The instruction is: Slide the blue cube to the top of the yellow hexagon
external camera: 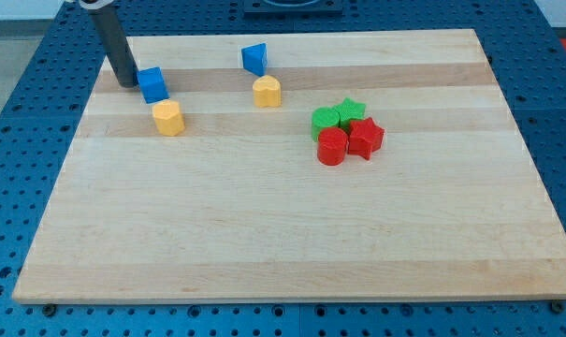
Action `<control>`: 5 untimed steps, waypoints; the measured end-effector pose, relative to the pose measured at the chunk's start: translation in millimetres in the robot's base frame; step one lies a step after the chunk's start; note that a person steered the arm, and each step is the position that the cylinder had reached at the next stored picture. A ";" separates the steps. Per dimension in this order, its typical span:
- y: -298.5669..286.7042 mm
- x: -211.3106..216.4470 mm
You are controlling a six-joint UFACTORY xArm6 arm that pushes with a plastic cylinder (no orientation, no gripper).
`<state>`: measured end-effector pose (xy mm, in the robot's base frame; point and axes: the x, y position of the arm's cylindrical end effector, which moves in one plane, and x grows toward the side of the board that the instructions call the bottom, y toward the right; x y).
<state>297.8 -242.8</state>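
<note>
My tip (128, 84) rests just left of the blue cube (152, 84), which sits slightly tilted above the yellow hexagon (168, 118). No jaws here, only a rod. I count two blue, two yellow, two green, two red blocks on the pale wooden desk (283, 243), over blue perforated flooring (11, 112).

Rod (114, 42) cut off at the view's top — upper arm unseen
</note>
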 end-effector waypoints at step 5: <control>37.3 -9.4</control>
<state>288.4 -205.5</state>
